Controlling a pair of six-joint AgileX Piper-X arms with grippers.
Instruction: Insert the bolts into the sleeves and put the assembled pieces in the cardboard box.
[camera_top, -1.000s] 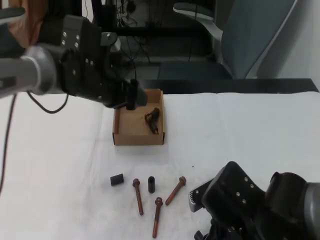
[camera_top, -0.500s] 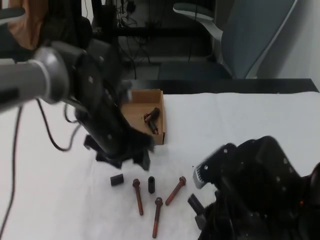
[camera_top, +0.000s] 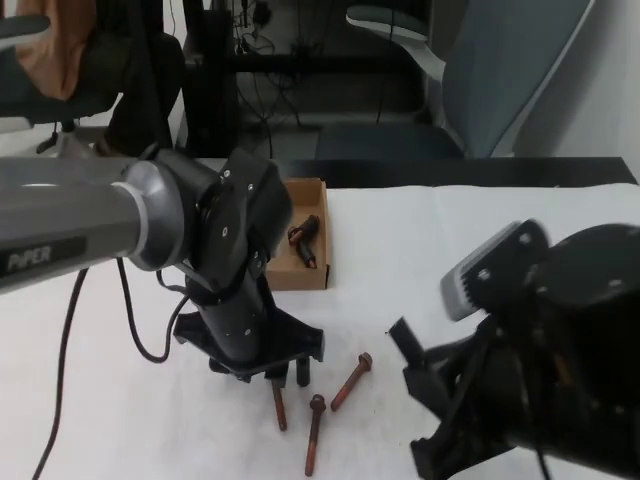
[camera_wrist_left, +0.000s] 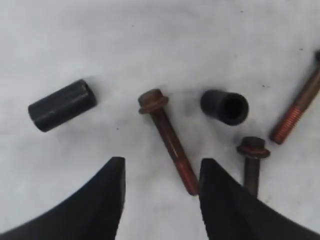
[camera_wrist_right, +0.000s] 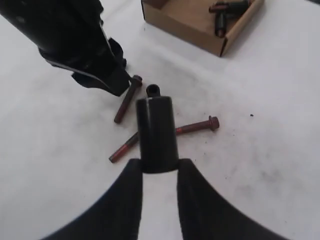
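- Your white bench (camera_top: 480, 240) carries the whole lot.
- The cardboard box (camera_top: 305, 278) sits toward the far side, with assembled pieces (camera_top: 305, 240) lying inside it.
- Your left gripper (camera_wrist_left: 160, 167) is spread wide and hangs right over a loose bolt (camera_wrist_left: 167, 135).
- Your right gripper (camera_wrist_right: 159, 167) is clamped on a black sleeve (camera_wrist_right: 156, 132), held up off the bench.
- A second bolt (camera_wrist_left: 251, 160) and third bolt (camera_wrist_left: 297, 110) lie nearby.
- A lying sleeve (camera_wrist_left: 62, 105) and an end-on sleeve (camera_wrist_left: 225, 106) flank that loose bolt.
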